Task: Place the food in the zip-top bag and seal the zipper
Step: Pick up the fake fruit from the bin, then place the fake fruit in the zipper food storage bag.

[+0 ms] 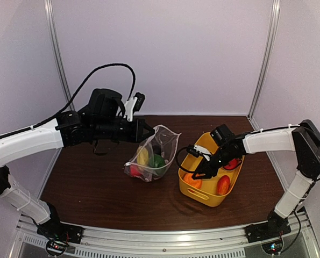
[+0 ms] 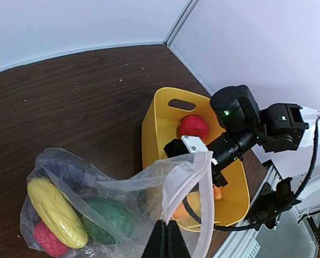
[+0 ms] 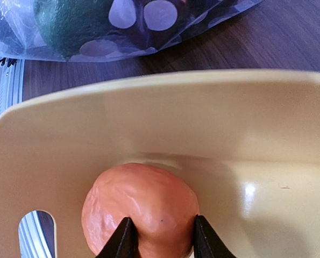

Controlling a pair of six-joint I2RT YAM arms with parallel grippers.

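Bag [image 1: 161, 144] crinkly, dotted, pinched in left pincer [image 2: 165, 232]; right pincer [image 3: 162, 221] clasps dimpled orange fruit [image 3: 141, 201] in smooth yellow tub [image 3: 213, 118].

The table [image 1: 95, 188] is dark brown wood grain. Two things sit on it near mid-table: the zip-top bag [image 1: 149, 161], with its filled bottom resting on the wood, and near it on the right a yellow tub [image 1: 211, 198] with handle slots.
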